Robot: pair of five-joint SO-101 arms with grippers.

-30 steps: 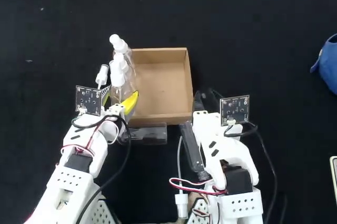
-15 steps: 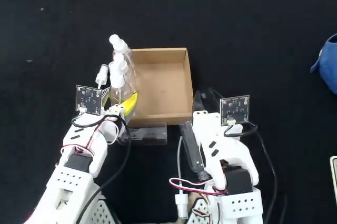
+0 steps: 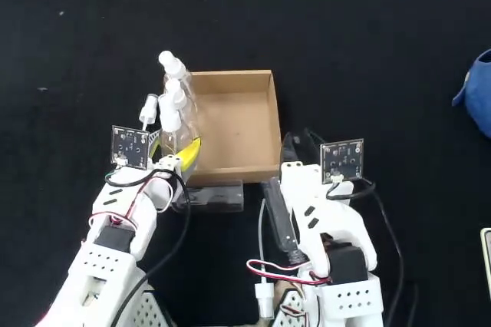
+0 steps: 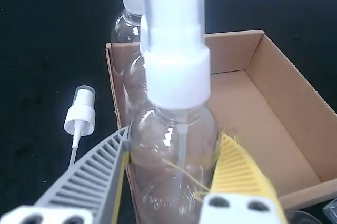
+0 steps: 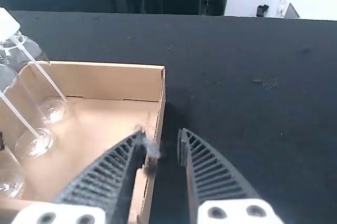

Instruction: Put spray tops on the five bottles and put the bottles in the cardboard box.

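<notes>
Bottle, spray top fitted — clenched in my left claw, at left wall of cardboard box, near two bottles standing inside. Boxing step; next — lower straight, then release.

Clear glossy plastic bottle, matt cardboard box

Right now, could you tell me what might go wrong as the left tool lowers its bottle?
The bottle in the left tool is right at the left wall of the cardboard box, so its base may catch the rim. It may also knock the two bottles standing close behind it.
</notes>
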